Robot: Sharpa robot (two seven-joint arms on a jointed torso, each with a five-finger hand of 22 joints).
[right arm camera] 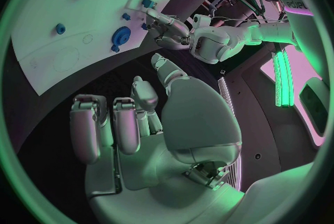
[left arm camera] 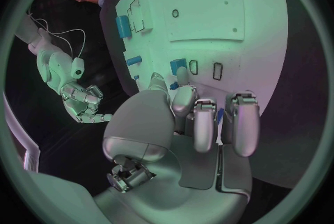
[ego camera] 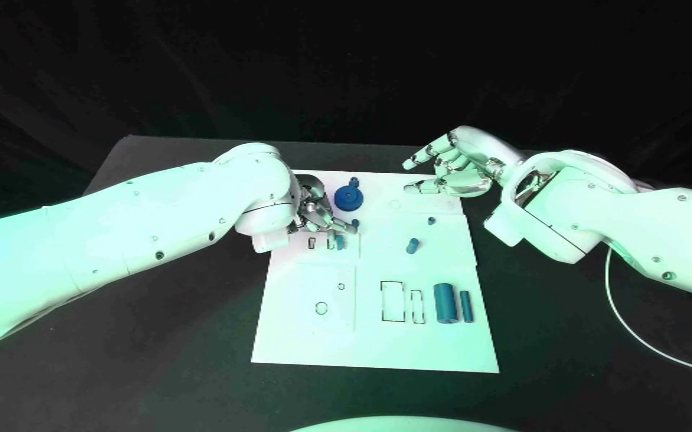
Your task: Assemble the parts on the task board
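Fingers of the left hand (ego camera: 320,218) curl down onto the task board (ego camera: 378,352) at its far left part, reaching for a small blue part (left arm camera: 177,66) beside a slot. Right hand (ego camera: 450,167) hovers over the board's far right corner, fingers apart, holding nothing. Blue cylinders (ego camera: 446,304) lie on the board, which sits mid-desk (ego camera: 144,352).

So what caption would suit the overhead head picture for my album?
Left hand works at blue parts on the white task board; right hand hovers open.
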